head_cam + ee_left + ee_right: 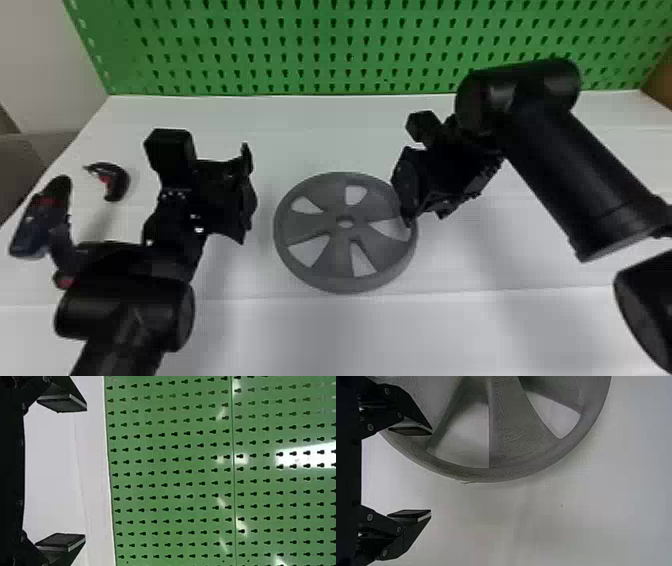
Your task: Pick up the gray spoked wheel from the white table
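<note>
The gray spoked wheel point(345, 260) lies flat on the white table point(300, 330), near the middle of the head view. At its right rim is my right gripper point(425, 215), one finger over the rim's edge. In the right wrist view the right gripper point(431, 473) stands open, with one finger in front of the wheel point(514, 435) and the other over bare table; nothing is between them. To the wheel's left, apart from it, my left gripper point(246, 192) is over the table. The left wrist view shows the left gripper point(86, 473) open and holding nothing.
A green pegboard point(310, 50) stands along the table's back edge. At the left, beside and partly behind my left arm, are a dark blue and black tool point(37, 225) with red parts and a small black curved object point(117, 182) with a red part.
</note>
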